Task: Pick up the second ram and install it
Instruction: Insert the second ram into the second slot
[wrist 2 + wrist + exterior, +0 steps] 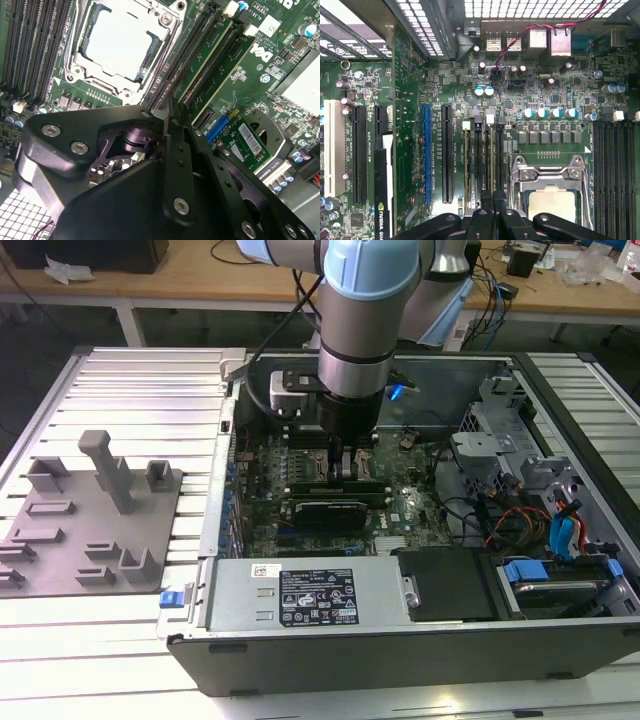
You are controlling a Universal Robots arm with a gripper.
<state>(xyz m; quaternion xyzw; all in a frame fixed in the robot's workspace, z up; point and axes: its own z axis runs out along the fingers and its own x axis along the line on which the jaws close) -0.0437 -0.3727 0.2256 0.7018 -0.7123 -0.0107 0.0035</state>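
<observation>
My gripper (345, 472) reaches down into the open computer case, over the memory slots beside the CPU socket (120, 42). The second ram (207, 62) is a thin green stick standing upright in a slot. Its near end runs between my black fingers (177, 150), which are shut on it. In the first wrist view the same stick (490, 160) leads straight into the gripper (493, 202). Another green stick (225, 72) sits two slots farther from the socket.
A grey tray (90, 510) with upright posts lies on the slatted table at the exterior view's left. Inside the case are a black graphics card (320, 512), the power supply (310, 595), and drive bays with cables (550, 530). Long expansion slots (445, 150) flank the memory slots.
</observation>
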